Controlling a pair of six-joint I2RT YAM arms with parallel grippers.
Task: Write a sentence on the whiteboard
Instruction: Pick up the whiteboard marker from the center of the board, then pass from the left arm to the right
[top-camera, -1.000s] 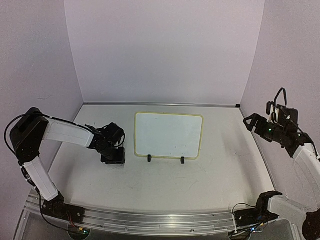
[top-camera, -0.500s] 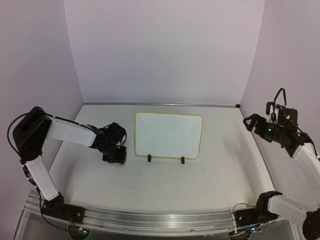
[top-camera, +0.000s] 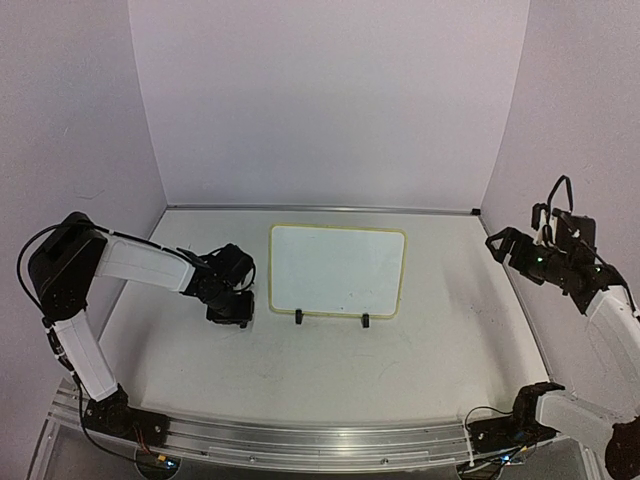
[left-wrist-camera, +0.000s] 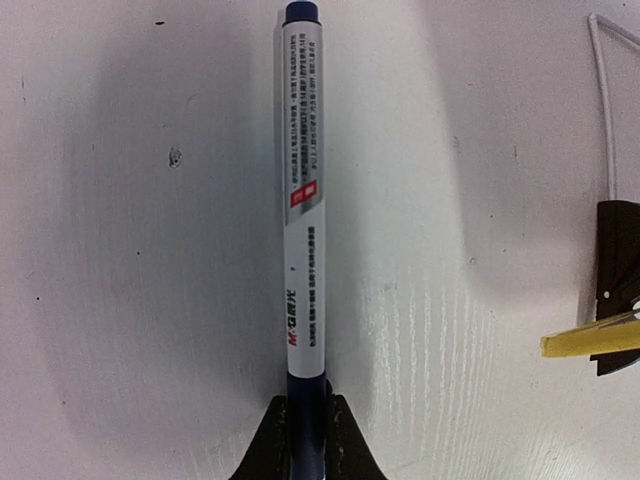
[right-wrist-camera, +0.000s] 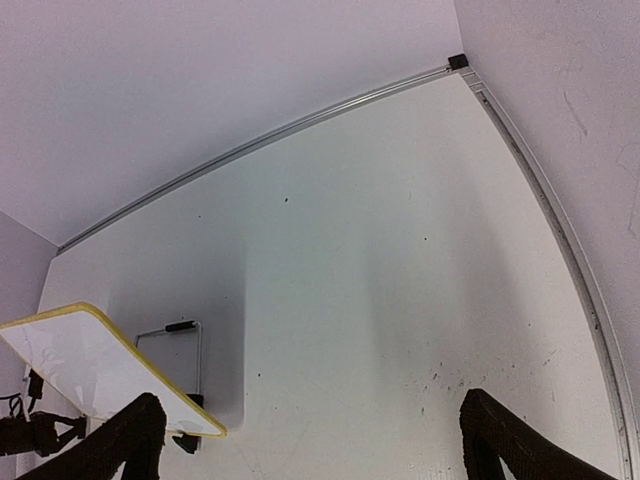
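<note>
The whiteboard (top-camera: 337, 268) stands tilted on two black clip feet in the middle of the table, and its face is blank; the sentence is not in view. A white marker (left-wrist-camera: 303, 190) with a dark blue end lies flat on the table left of the board. My left gripper (left-wrist-camera: 306, 405) is low over the table (top-camera: 228, 310), and its jaws press on both sides of the marker's dark blue end. My right gripper (top-camera: 505, 243) hovers high at the right wall, open wide (right-wrist-camera: 312, 440), nothing between its fingers. The board's yellow-framed edge (right-wrist-camera: 70, 355) shows in the right wrist view.
A corner of the board's yellow frame (left-wrist-camera: 590, 338) and a black clip foot (left-wrist-camera: 620, 280) lie just right of the marker. Pale walls close the table at the back and both sides. A metal rail (top-camera: 300, 435) runs along the near edge.
The left gripper's jaws have closed in onto the marker's dark end, and the left arm has shifted slightly. The right arm has not moved.
</note>
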